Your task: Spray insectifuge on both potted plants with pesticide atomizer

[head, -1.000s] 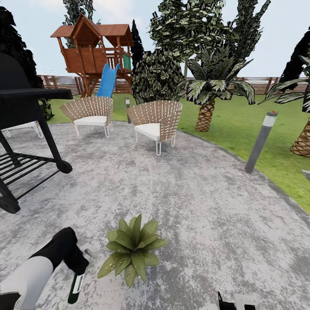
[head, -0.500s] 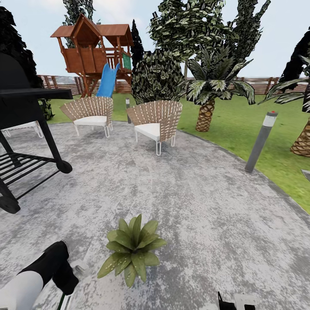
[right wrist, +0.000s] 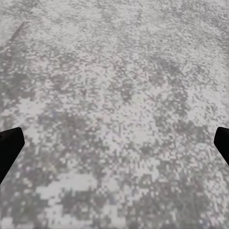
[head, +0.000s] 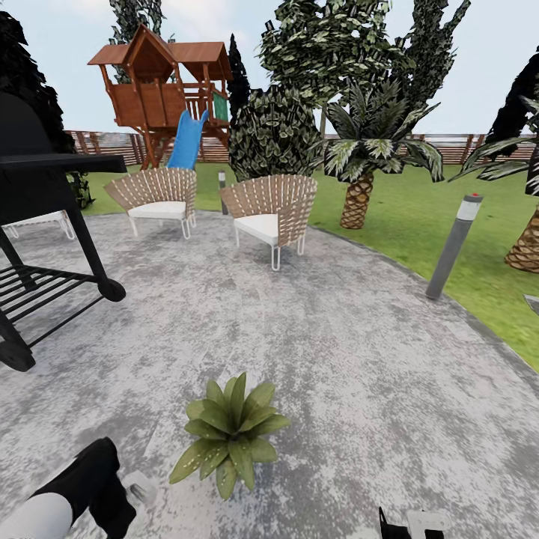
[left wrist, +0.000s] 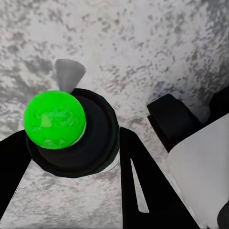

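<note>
One potted plant (head: 230, 434), a rosette of speckled green leaves, stands on the grey paved patio (head: 337, 359) close in front of me; the second plant is out of view. My left arm (head: 86, 483) hangs low at its left. In the left wrist view my left gripper (left wrist: 71, 157) is shut on the pesticide atomizer (left wrist: 88, 143), a dark round bottle seen end-on with a bright green cap (left wrist: 54, 119) and a grey nozzle (left wrist: 69, 74). My right gripper (right wrist: 114, 145) is open over bare paving, its tips at the frame's edges.
A black grill on wheels (head: 45, 247) stands at the left. Two wicker chairs (head: 269, 209) sit at the patio's far side, with a grey bollard lamp (head: 453, 247) at its right rim. Palms, bushes, lawn, a wooden playhouse with a blue slide (head: 187, 138) and the fence lie beyond.
My left arm has dropped toward the lower left corner of the head view, and the bottle it holds has slid below that view's bottom edge. The plant has not moved.
</note>
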Controlling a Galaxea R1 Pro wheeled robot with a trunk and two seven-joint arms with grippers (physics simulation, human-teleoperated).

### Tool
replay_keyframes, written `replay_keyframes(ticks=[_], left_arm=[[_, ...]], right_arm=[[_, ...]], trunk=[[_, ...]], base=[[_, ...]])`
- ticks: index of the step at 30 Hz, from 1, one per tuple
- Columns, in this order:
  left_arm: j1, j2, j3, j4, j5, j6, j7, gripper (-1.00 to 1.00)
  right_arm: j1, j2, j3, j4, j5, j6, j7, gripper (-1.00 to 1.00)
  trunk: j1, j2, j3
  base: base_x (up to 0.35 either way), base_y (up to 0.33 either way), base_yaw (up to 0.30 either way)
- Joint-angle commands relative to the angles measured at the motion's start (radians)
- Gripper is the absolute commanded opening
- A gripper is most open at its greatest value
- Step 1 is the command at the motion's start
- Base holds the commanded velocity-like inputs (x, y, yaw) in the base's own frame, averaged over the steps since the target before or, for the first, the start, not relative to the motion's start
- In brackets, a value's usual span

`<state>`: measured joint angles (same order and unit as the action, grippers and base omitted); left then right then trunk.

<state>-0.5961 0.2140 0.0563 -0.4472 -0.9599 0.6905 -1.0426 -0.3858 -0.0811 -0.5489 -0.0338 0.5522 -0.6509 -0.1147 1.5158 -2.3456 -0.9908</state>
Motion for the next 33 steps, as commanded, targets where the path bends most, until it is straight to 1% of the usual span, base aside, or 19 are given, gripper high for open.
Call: replay_keyframes(ticks=[1,4,6,8,9,11,13,14,18,20,22,25,28,31,33], left_arm=[[-0.002,0.000,0.006,-0.003,-0.006,0.007,-0.007,-1.00],[-0.018,0.000,0.006,-0.010,-0.005,0.011,-0.009,-1.00],[-0.060,-0.002,0.005,-0.027,-0.005,0.017,-0.014,-1.00],[-0.089,-0.003,0.005,-0.031,-0.005,0.021,-0.016,-1.00],[-0.118,-0.012,0.003,-0.034,-0.010,0.023,-0.017,-1.00],[-0.144,-0.016,0.002,-0.036,-0.013,0.025,-0.018,-1.00],[-0.176,-0.012,0.002,-0.035,-0.012,0.025,-0.019,-1.00],[-0.182,-0.011,0.001,-0.035,-0.012,0.025,-0.019,-1.00],[-0.178,-0.004,-0.002,-0.029,-0.013,0.023,-0.019,-1.00],[-0.173,0.008,-0.004,-0.021,-0.014,0.016,-0.019,-1.00],[-0.170,0.013,-0.005,-0.019,-0.014,0.013,-0.017,-1.00],[-0.146,0.016,-0.006,-0.018,-0.014,0.008,-0.015,-1.00],[-0.139,0.021,-0.004,-0.017,-0.014,0.006,-0.014,-1.00],[-0.130,0.044,0.001,-0.011,-0.013,0.006,-0.013,-1.00],[-0.129,0.054,0.002,-0.011,-0.011,0.006,-0.013,-1.00]], right_arm=[[-0.001,0.000,-0.003,0.002,0.011,-0.003,-0.007,1.00],[-0.001,0.000,-0.003,0.002,0.011,-0.003,-0.008,1.00],[-0.001,0.000,-0.003,0.002,0.011,-0.003,-0.008,1.00],[-0.001,0.000,-0.003,0.002,0.011,-0.003,-0.008,1.00],[-0.001,0.000,-0.003,0.002,0.011,-0.003,-0.007,1.00],[-0.001,0.000,-0.003,0.002,0.011,-0.003,-0.008,1.00],[-0.001,0.000,-0.003,0.002,0.011,-0.003,-0.008,1.00],[-0.001,0.000,-0.003,0.002,0.011,-0.003,-0.007,1.00],[-0.001,0.000,-0.003,0.002,0.011,-0.003,-0.008,1.00],[-0.001,0.000,-0.003,0.002,0.011,-0.003,-0.008,1.00],[-0.001,0.000,-0.003,0.002,0.011,-0.003,-0.008,1.00],[-0.001,0.000,-0.003,0.002,0.011,-0.003,-0.007,1.00],[-0.001,0.000,-0.003,0.002,0.011,-0.003,-0.008,1.00],[-0.001,0.000,-0.003,0.002,0.011,-0.003,-0.007,1.00],[-0.001,0.000,-0.003,0.002,0.011,-0.003,-0.007,1.00]], trunk=[[0.000,0.000,-0.001],[0.000,0.000,-0.001],[0.000,0.000,-0.001],[0.000,0.000,-0.001],[0.000,0.000,-0.001],[0.000,0.000,-0.001],[0.000,0.000,-0.001],[0.000,0.000,-0.001],[0.000,0.000,-0.001],[0.000,0.000,-0.001],[0.000,0.000,-0.001],[0.000,0.000,-0.001],[0.000,0.000,-0.001],[0.000,0.000,-0.001],[0.000,0.000,-0.001]], base=[[0.000,0.000,0.000],[0.000,0.000,0.000],[0.000,0.000,0.000],[0.000,0.000,0.000],[0.000,0.000,0.000],[0.000,0.000,0.000],[0.000,0.000,0.000],[0.000,0.000,0.000],[0.000,0.000,0.000],[0.000,0.000,0.000],[0.000,0.000,0.000],[0.000,0.000,0.000],[0.000,0.000,0.000],[0.000,0.000,0.000],[0.000,0.000,0.000]])
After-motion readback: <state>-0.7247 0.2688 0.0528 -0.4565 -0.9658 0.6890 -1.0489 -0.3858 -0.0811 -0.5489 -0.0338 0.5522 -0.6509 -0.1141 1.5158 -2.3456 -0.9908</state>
